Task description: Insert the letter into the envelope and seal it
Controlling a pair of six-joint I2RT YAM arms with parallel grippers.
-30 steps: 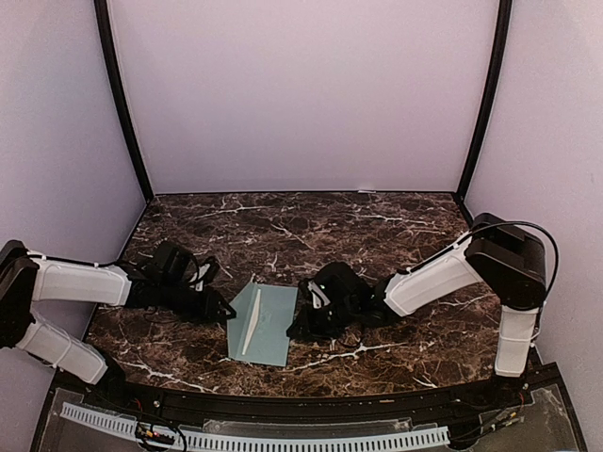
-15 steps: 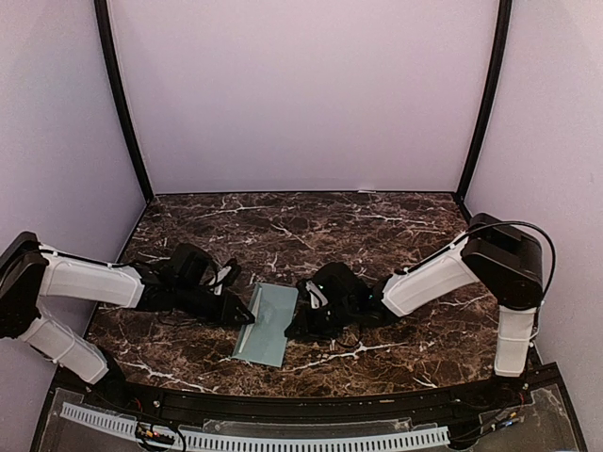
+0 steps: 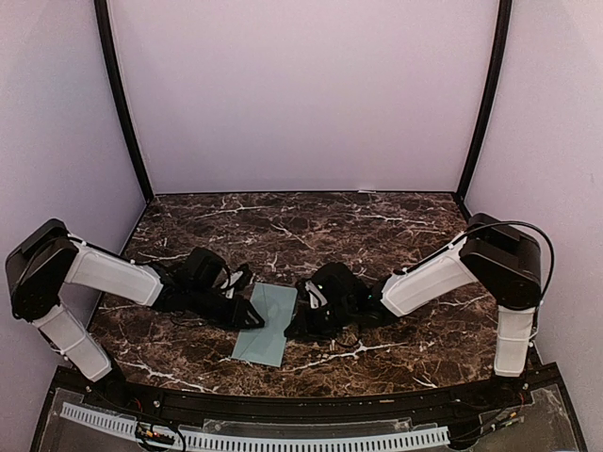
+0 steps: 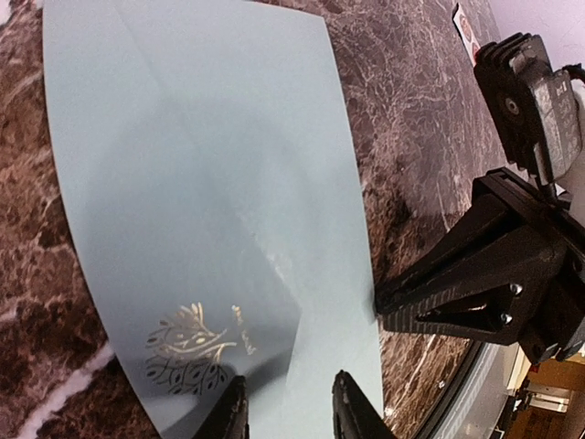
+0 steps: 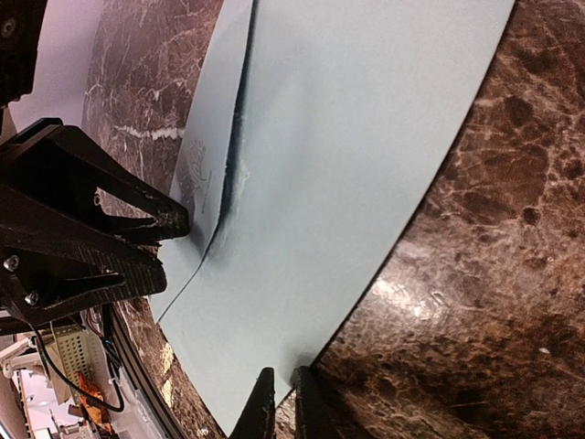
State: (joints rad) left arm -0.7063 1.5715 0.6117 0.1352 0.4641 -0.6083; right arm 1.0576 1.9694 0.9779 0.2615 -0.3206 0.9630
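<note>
The pale teal envelope (image 3: pixel 268 331) lies flat on the marble between both arms. Its flap (image 4: pixel 183 274), printed with a gold leaf sprig, is folded over the body, and its free edge (image 5: pixel 233 155) stands slightly raised. My left gripper (image 3: pixel 252 318) rests low on the flap's near end, open, its fingertips (image 4: pixel 291 412) straddling the flap edge. My right gripper (image 3: pixel 290 331) is shut, its tips (image 5: pixel 285 410) down at the envelope's right edge, one finger over the paper and one over the marble. The letter is hidden.
Dark marble table (image 3: pixel 396 235) with lilac walls at the back and sides. A small white strip with red marks (image 4: pixel 464 27) lies beyond the right gripper. The black front rail (image 3: pixel 301 405) runs just below the envelope.
The left gripper has slid right onto the envelope. The flap, standing up as a pale ridge a second ago, now lies folded down. The right gripper has stayed at the right edge.
</note>
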